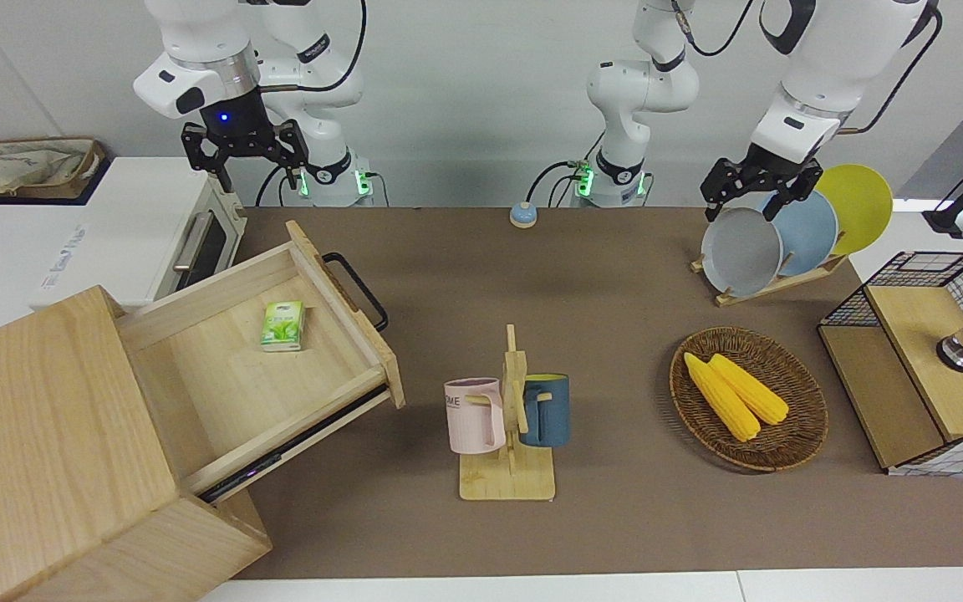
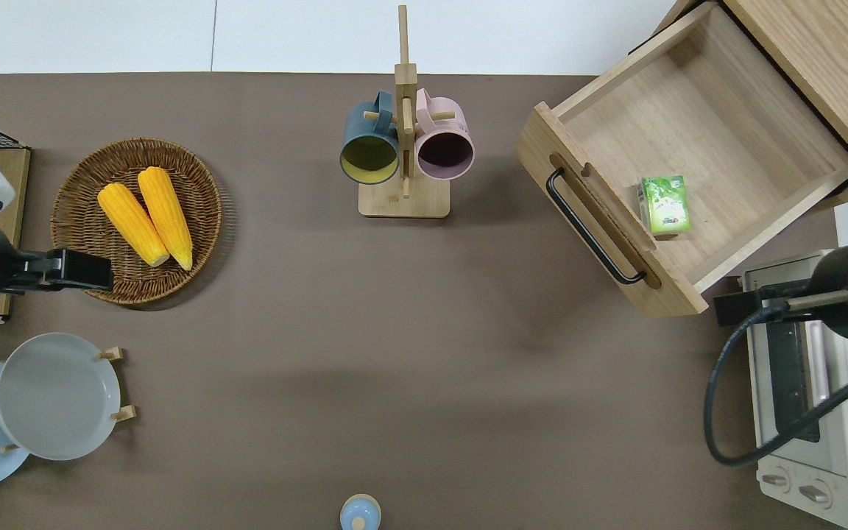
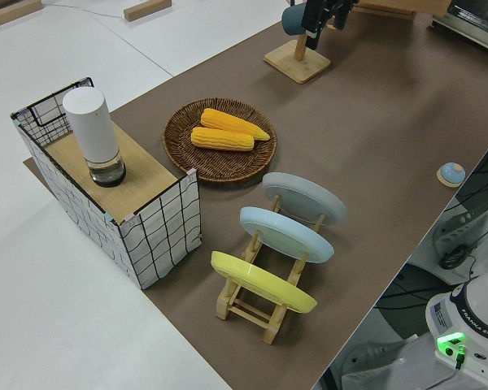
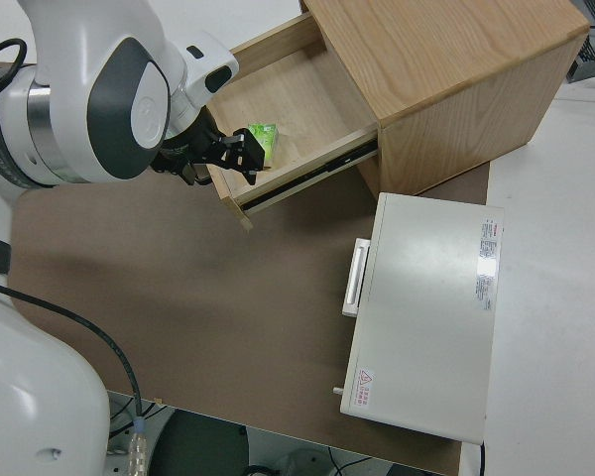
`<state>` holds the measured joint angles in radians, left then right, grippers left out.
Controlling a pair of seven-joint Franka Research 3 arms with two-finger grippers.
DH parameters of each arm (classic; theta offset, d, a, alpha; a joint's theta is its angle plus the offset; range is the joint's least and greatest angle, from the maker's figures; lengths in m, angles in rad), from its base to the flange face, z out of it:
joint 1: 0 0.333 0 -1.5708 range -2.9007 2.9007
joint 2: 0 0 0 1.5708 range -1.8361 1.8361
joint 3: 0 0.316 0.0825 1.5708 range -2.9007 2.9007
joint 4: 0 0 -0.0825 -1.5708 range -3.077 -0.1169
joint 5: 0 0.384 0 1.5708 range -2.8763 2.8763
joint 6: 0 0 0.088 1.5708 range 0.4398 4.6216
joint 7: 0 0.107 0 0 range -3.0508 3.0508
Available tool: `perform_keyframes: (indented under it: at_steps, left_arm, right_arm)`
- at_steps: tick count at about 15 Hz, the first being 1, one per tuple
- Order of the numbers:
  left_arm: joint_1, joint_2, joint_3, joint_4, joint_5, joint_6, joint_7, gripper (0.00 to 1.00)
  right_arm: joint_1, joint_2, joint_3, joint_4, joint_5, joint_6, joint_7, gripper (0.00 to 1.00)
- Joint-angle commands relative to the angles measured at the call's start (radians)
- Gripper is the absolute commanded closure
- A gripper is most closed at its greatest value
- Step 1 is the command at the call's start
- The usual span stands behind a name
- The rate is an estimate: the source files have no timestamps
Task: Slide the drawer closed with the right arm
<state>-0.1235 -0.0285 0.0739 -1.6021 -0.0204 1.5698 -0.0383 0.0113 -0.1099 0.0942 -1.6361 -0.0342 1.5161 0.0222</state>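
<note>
The drawer (image 1: 231, 368) stands pulled far out of the pale-wood box (image 1: 47, 435), angled across the table's right-arm end. Its black bar handle (image 1: 356, 291) faces the middle of the table. A green packet (image 1: 282, 325) lies inside. The drawer (image 2: 726, 110), its handle (image 2: 592, 227) and the packet (image 2: 664, 205) also show in the overhead view. My right gripper (image 1: 254, 171), with a blue wrist light, hangs open and empty in the air. In the overhead view it (image 2: 722, 309) is over the toaster oven's edge, just beside the drawer front's nearer corner. The left arm is parked, its gripper (image 1: 745, 205) open.
A white toaster oven (image 1: 139, 226) stands beside the drawer, nearer to the robots. A mug rack (image 1: 511, 418) with two mugs stands mid-table. A basket of corn (image 1: 749, 397), a plate rack (image 1: 782, 234) and a wire-mesh box (image 1: 924, 359) fill the left arm's end.
</note>
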Motion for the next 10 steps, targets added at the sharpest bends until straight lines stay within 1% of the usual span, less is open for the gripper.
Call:
perform_keyframes:
  at_steps: [1,10]
  left_arm:
    - [-0.002,-0.008,0.003,0.002,0.013,-0.013,0.001,0.00]
    - [-0.002,-0.008,0.003,0.002,0.013,-0.014,0.001,0.00]
  right_arm:
    - [0.009,0.009,-0.005,0.015,-0.015,0.000,-0.021,0.011]
    - [0.019,0.009,-0.005,0.015,-0.012,-0.002,-0.019,0.011]
